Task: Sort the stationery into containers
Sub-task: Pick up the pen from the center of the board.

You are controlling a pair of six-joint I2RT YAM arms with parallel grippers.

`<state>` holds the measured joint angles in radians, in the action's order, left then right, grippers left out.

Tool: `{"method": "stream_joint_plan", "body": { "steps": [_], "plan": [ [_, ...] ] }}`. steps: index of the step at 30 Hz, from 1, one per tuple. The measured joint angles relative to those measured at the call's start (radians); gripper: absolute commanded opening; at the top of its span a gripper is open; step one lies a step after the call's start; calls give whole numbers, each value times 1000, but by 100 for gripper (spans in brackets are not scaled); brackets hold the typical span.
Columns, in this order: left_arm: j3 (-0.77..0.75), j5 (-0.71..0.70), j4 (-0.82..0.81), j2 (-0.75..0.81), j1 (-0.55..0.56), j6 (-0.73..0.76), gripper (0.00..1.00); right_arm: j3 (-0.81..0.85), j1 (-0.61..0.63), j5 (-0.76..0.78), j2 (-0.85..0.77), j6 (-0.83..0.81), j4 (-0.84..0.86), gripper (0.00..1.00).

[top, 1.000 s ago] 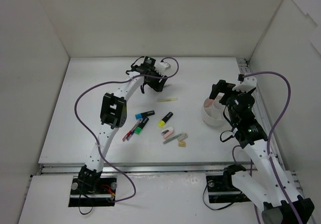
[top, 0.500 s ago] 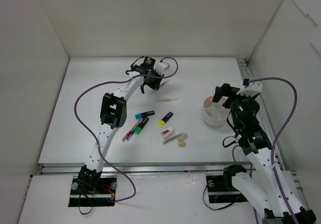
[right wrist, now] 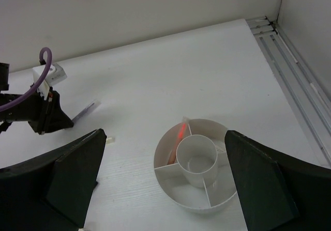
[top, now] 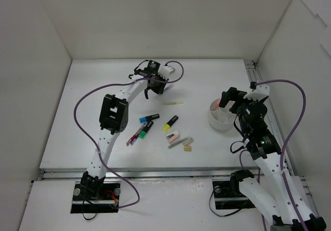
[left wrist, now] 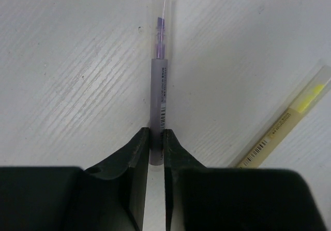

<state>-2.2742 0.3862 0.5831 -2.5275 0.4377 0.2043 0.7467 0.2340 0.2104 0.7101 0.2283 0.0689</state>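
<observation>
My left gripper (left wrist: 156, 135) is shut on the end of a thin purple pen (left wrist: 158, 81) with a clear cap, which lies on the table at the back; in the top view the gripper (top: 155, 84) is there too. A pale yellow stick (left wrist: 289, 119) lies just right of it. My right gripper (right wrist: 165, 134) is open and empty above the white round tub (right wrist: 207, 206) with its inner cup (right wrist: 196, 158). A red pen (right wrist: 178, 138) leans in the tub's left compartment. The tub (top: 217, 121) stands at the right.
In mid-table lie a blue-ended highlighter (top: 149, 118), a green-ended one (top: 147, 127), a yellow-ended one (top: 170, 123), thin pens (top: 134, 135), a pink eraser (top: 172, 136), a grey eraser (top: 181, 142) and a tan eraser (top: 186, 148). White walls enclose the table.
My right arm has drawn back a little from the tub and turned. My left gripper has shifted slightly at the back of the table.
</observation>
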Motion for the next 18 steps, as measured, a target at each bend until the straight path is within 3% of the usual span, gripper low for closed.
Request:
{"method": "stream_joint_plan", "body": {
  "steps": [5, 12, 18],
  "plan": [
    [100, 5, -35, 119, 1, -4, 0, 54, 0, -64, 77, 22, -33, 98],
    [323, 63, -183, 447, 2, -27, 0, 94, 11, -169, 246, 138, -21, 98],
    [527, 107, -315, 634, 32, -68, 0, 113, 74, -237, 359, 238, 57, 98]
  ]
}}
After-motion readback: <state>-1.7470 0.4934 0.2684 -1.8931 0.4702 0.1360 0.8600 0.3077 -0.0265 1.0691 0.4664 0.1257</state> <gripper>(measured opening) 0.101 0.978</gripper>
